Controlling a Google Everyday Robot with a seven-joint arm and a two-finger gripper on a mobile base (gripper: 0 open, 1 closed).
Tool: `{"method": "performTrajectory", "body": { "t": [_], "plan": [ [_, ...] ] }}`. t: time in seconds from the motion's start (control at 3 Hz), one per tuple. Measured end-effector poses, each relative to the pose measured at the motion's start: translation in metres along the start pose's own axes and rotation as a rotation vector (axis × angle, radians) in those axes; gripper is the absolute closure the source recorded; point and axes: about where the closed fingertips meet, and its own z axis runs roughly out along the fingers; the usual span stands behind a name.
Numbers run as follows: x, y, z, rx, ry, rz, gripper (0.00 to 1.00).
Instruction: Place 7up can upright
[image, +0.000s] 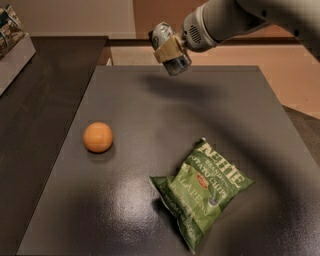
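Observation:
My gripper (168, 49) is shut on the 7up can (170, 50), a small silvery can with shiny ends. It holds the can tilted in the air above the far edge of the dark table (150, 115). The tan fingers (167, 49) wrap around the can's middle. The white arm comes in from the upper right.
An orange ball (98, 137) lies on the table's left side. A green Kettle chips bag (202, 190) lies at the front right. A dark counter (45, 100) runs along the left, with a box (12, 42) at its far corner.

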Motion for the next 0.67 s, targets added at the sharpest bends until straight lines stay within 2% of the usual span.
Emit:
{"method": "performTrajectory", "body": {
  "t": [0.33, 0.67],
  "plan": [
    [0.0058, 0.0015, 0.0041, -0.016, -0.021, -0.001, 1.0],
    [0.0138, 0.0013, 0.0115, -0.042, -0.095, -0.007, 1.0]
  ]
}}
